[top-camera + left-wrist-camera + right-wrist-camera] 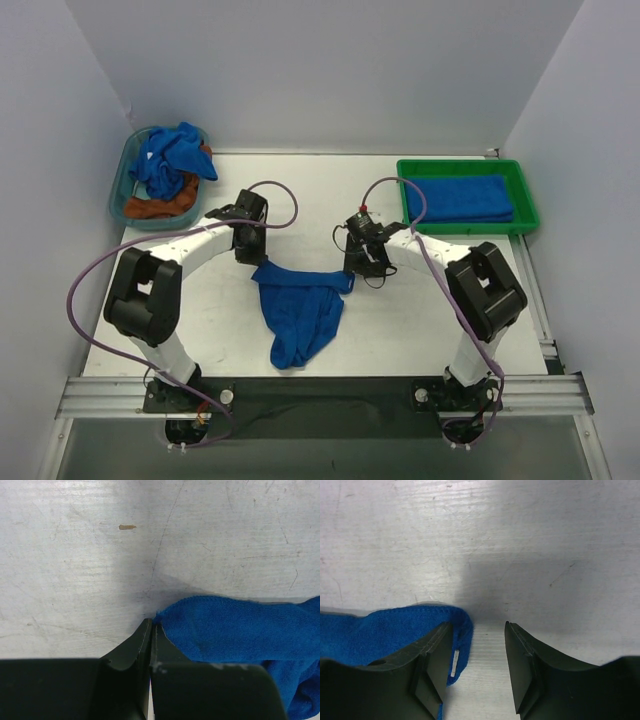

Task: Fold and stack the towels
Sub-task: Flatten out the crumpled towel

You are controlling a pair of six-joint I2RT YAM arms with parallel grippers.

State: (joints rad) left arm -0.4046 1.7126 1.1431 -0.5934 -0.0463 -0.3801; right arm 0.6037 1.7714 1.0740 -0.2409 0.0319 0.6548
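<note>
Towels point(170, 160) wait at 10 o'clock, one folded towel point(460, 198) at 2; your left claw point(151, 623) pinches another towel point(300, 315), right claw point(480, 626) gaping.

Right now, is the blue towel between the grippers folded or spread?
Neither: the towel is bunched. The shut left gripper pinches one corner, the open right gripper touches another, and the rest trails in wrinkles.
</note>
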